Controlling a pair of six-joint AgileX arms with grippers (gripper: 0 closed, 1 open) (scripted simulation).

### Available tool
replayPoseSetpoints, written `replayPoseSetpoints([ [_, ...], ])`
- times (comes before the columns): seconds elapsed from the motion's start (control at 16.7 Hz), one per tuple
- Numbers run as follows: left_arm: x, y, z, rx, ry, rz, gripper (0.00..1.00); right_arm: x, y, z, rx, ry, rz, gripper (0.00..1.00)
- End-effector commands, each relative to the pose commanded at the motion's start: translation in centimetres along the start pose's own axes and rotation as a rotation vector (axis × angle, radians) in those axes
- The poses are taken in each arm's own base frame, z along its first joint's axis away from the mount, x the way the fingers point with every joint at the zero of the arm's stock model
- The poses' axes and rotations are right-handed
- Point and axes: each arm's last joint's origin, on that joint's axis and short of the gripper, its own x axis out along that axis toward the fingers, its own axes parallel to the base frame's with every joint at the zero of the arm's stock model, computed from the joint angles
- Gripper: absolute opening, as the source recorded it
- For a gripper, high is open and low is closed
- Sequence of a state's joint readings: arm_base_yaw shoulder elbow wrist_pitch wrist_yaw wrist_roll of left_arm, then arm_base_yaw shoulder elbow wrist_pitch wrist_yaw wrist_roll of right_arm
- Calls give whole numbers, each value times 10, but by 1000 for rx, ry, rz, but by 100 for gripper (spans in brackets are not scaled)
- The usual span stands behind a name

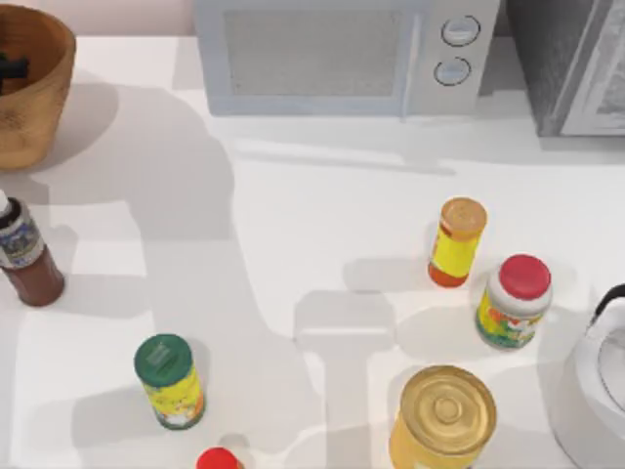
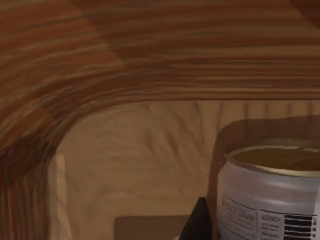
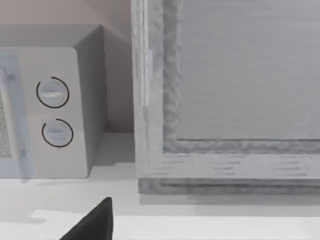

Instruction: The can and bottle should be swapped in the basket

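Note:
The wicker basket point(image 1: 39, 93) stands at the table's far left corner. My left gripper point(image 1: 10, 70) shows as a dark shape reaching down inside it. In the left wrist view, the basket's ribbed wall point(image 2: 150, 60) curves close by. The can point(image 2: 270, 195), white-labelled with a dull gold top, stands upright on the basket floor right beside a dark part of the gripper point(image 2: 199, 222). The dark brown bottle point(image 1: 24, 256) with a white cap stands on the table at the left edge, in front of the basket. A dark part of my right gripper point(image 3: 95, 222) faces the back wall.
A microwave point(image 1: 337, 54) and a grey appliance point(image 1: 576, 63) line the back. A yellow bottle with an orange lid point(image 1: 456, 242), a red-lidded jar point(image 1: 513, 303), a big yellow can point(image 1: 442, 418) and a white kettle point(image 1: 596, 381) stand at the right. A green-lidded jar point(image 1: 169, 381) is at the front left.

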State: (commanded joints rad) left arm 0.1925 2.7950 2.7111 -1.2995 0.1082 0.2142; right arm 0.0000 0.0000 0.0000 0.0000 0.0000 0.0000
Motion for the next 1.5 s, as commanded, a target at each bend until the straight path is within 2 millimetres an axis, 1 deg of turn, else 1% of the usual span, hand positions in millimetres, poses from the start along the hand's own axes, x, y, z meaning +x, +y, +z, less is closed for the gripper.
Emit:
replayPoseSetpoints([
  [0.18, 0, 0, 0, 0, 0, 0, 2, 0, 0, 0, 0, 0, 0, 100],
  [0.24, 0, 0, 0, 0, 0, 0, 0, 0, 0, 0, 0, 0, 0, 100],
  [0.66, 0, 0, 0, 0, 0, 0, 0, 0, 0, 0, 0, 0, 0, 100],
  [0.72, -19, 1, 2, -1, -34, 12, 0, 0, 0, 0, 0, 0, 0, 100],
  [0.84, -21, 1, 2, -2, -41, 15, 0, 0, 0, 0, 0, 0, 0, 100],
  [0.96, -34, 5, 2, -3, -79, 33, 0, 0, 0, 0, 0, 0, 0, 100],
  [1.08, -57, 9, 1, -1, -141, 62, 0, 0, 0, 0, 0, 0, 0, 100],
  [1.14, -73, 10, -1, 1, -181, 80, 0, 0, 0, 0, 0, 0, 0, 100],
  [1.26, -111, 9, -10, 6, -271, 120, 0, 0, 0, 0, 0, 0, 0, 100],
  [1.38, -154, 3, -28, 11, -372, 162, 0, 0, 0, 0, 0, 0, 0, 100],
  [1.5, -197, -10, -60, 16, -479, 203, 0, 0, 0, 0, 0, 0, 0, 100],
])
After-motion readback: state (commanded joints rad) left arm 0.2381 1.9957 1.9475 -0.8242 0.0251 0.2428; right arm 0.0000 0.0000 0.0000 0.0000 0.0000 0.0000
